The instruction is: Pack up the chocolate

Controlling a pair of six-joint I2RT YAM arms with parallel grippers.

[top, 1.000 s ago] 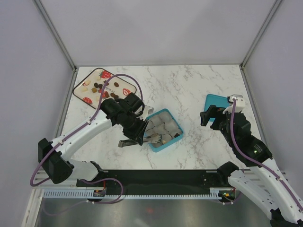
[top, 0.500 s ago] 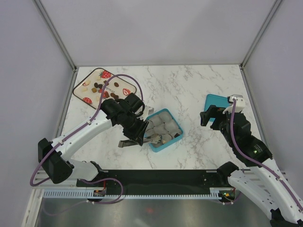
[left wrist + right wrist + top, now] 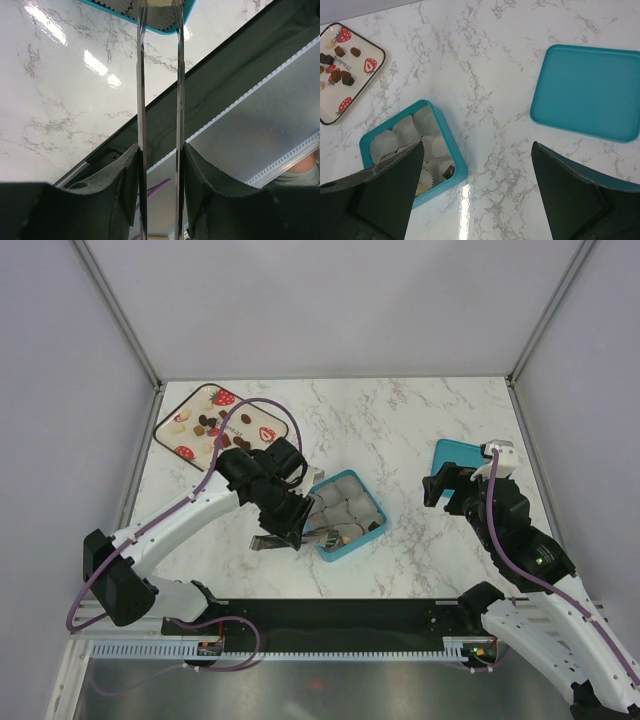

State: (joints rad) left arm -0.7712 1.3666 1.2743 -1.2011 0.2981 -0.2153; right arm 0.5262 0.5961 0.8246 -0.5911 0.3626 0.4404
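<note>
Left gripper (image 3: 160, 11) is over the near side of the teal box (image 3: 451, 145); its thin fingers (image 3: 141, 75) stand close and parallel; a cream piece (image 3: 160, 2) fills the gap at the tips, so read as pinching it above a paper cup (image 3: 407, 131); contact with the cup cannot be seen. Against the frames one second and half a second back: left forearm and tips have hardly moved; box, lid (image 3: 590, 90) and tray (image 3: 245, 408) unmoved. Judgement: the placement is being settled, release not yet confirmed. One dark piece (image 3: 448, 171) already lies in the box; most of the chocolate (image 3: 205, 424) waits on the tray, well apart from the box. Right gripper (image 3: 477, 150) is spread wide, holding nothing, near the lid; no shift there.
</note>
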